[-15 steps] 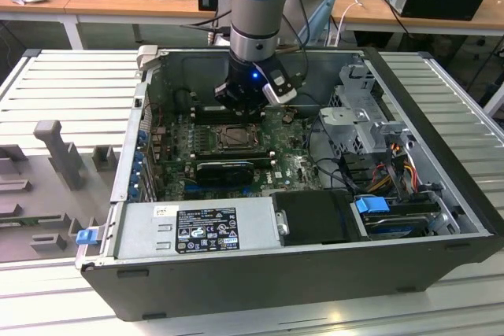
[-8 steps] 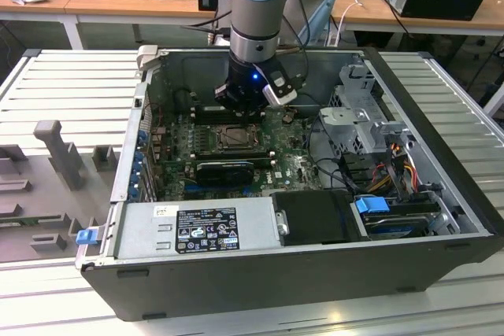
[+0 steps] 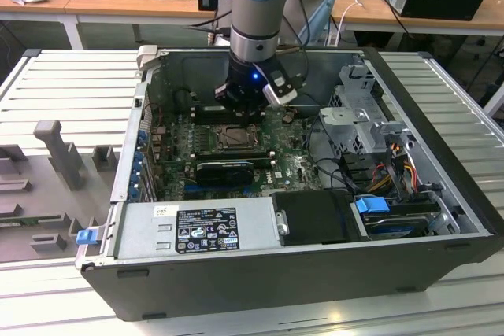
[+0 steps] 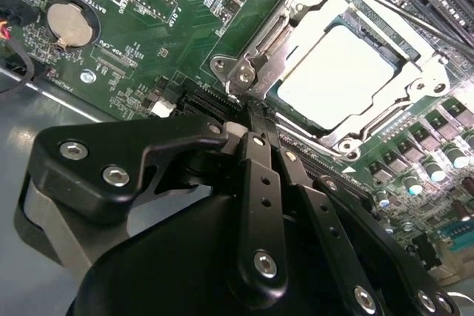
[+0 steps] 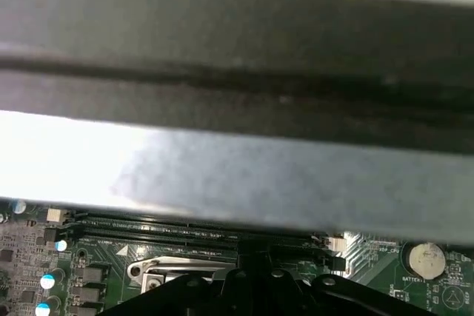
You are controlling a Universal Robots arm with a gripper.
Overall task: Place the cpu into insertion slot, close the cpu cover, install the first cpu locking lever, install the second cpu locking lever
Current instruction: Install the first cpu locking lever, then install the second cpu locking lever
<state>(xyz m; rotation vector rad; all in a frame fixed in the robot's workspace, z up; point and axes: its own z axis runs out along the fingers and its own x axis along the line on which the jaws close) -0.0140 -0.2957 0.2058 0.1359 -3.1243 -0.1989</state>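
The cpu [image 4: 335, 72], pale silver, lies flat in the insertion slot [image 3: 236, 138] on the green board. The silvery cpu cover [image 4: 418, 98] lies down around it, framing the chip's top. A thin wire lever [image 4: 415, 11] runs along the socket's far side and another [image 4: 315, 142] along the side nearest the fingers. My gripper [image 4: 255, 112] has its black fingers [image 4: 255, 175] pressed together with nothing between them, the tips just off the socket's corner by a screw post [image 4: 241, 72]. In the exterior view the gripper [image 3: 250, 114] hangs low over the board behind the socket.
The open computer case [image 3: 441, 218] encloses the board. A black heatsink block [image 3: 224, 169] sits in front of the socket, memory slots [image 5: 163, 227] run beside it, and a coin battery [image 4: 70, 24] lies nearby. Cables and drive bays [image 3: 370, 131] fill the exterior view's right.
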